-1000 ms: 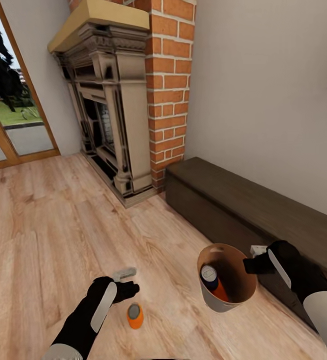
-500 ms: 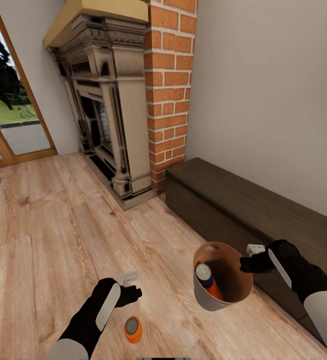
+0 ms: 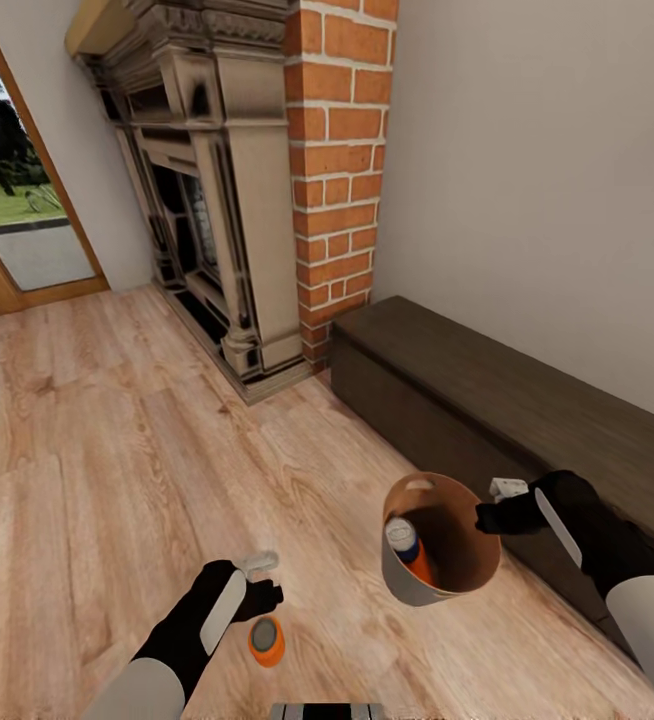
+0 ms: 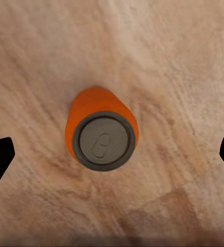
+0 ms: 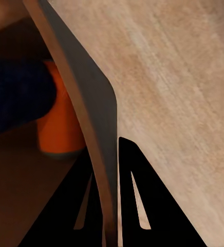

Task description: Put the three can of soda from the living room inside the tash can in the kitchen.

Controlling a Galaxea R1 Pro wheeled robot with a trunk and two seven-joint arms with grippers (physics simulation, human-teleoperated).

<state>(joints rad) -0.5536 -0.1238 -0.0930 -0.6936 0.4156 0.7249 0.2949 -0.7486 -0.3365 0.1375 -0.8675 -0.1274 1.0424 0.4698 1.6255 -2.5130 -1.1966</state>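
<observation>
An orange can (image 3: 265,640) stood upright on open wood floor (image 3: 87,470) beneath the wide-spread left gripper (image 3: 263,580), untouched. The pail (image 3: 407,585) was held off the floor by its rim in the closed right gripper (image 3: 485,518), near the bench (image 3: 527,410); two cans (image 3: 407,545) lay inside.

Soft, even daylight fills the room, brightest at the glass door (image 3: 7,200) by the wood floor's (image 3: 117,450) far left edge. Shadows are faint and diffuse. The fireplace (image 3: 217,200) leans with wide-angle distortion. The wrist views look soft and slightly blurred; the pail's inside (image 5: 19,154) is dim.
</observation>
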